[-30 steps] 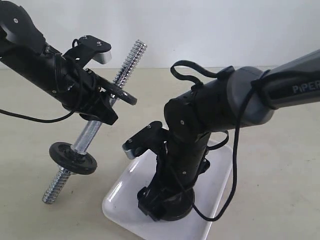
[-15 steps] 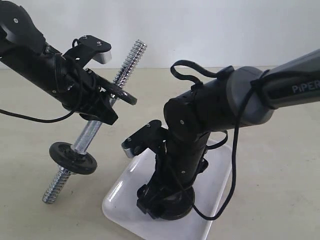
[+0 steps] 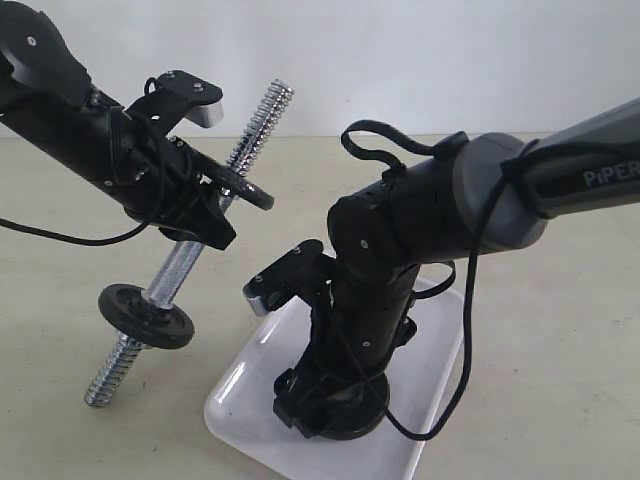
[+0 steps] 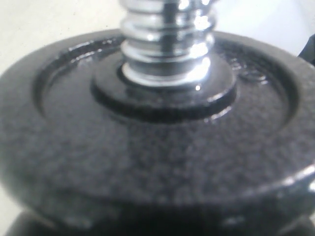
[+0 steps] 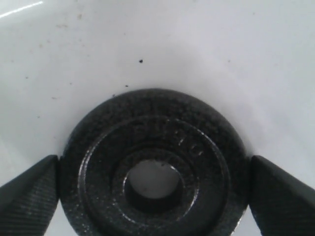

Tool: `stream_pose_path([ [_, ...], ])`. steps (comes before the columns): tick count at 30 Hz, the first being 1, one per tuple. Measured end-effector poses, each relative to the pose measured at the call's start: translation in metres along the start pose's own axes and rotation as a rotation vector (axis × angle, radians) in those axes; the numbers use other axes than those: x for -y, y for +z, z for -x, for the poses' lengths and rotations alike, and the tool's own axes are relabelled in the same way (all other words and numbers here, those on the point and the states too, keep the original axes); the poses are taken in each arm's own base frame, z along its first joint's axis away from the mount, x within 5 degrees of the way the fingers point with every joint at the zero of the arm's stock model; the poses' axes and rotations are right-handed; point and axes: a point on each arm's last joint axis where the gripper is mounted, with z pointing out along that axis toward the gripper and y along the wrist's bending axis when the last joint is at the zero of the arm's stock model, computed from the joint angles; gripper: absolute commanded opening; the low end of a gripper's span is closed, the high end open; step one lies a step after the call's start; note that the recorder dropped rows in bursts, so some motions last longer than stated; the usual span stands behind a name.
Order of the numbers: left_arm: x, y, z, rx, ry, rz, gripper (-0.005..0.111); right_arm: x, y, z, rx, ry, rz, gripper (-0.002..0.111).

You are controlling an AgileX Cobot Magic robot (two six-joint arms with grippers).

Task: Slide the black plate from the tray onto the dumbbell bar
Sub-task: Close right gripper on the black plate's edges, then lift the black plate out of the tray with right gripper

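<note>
Three plates in all. One plate (image 5: 157, 177) lies flat at the near end of the single tray (image 3: 238, 400). The right fingers (image 5: 29, 196) are spread to either side of it, tips at its rim; whether they grip it I cannot tell. The left fingers (image 3: 212, 228) clamp the one tilted bar (image 3: 180, 262), which carries an upper plate (image 3: 245, 188) and a lower plate (image 3: 147, 315).

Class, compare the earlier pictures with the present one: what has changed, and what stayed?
The right gripper stayed over the black plate on the tray. The left gripper and the dumbbell bar stayed put.
</note>
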Motion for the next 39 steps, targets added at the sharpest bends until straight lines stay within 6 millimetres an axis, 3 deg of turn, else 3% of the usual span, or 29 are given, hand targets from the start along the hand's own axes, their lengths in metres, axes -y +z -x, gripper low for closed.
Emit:
stream_pose_path([
  [11, 0.000, 0.000, 0.000, 0.000, 0.000, 0.000, 0.004, 0.004, 0.000, 0.003, 0.031, -0.054, -0.040, 0.000],
  [22, 0.000, 0.000, 0.000, 0.000, 0.000, 0.000, 0.004, 0.040, -0.001, -0.002, 0.019, 0.014, -0.057, 0.000],
  [32, 0.000, 0.000, 0.000, 0.000, 0.000, 0.000, 0.004, 0.043, -0.002, -0.003, 0.006, -0.017, -0.059, 0.000],
  [35, 0.000, 0.000, 0.000, 0.000, 0.000, 0.000, 0.004, 0.044, -0.010, 0.000, -0.016, -0.044, -0.068, 0.000],
  [39, 0.000, 0.000, 0.000, 0.000, 0.000, 0.000, 0.004, 0.048, -0.030, 0.019, 0.034, -0.067, -0.097, 0.000],
])
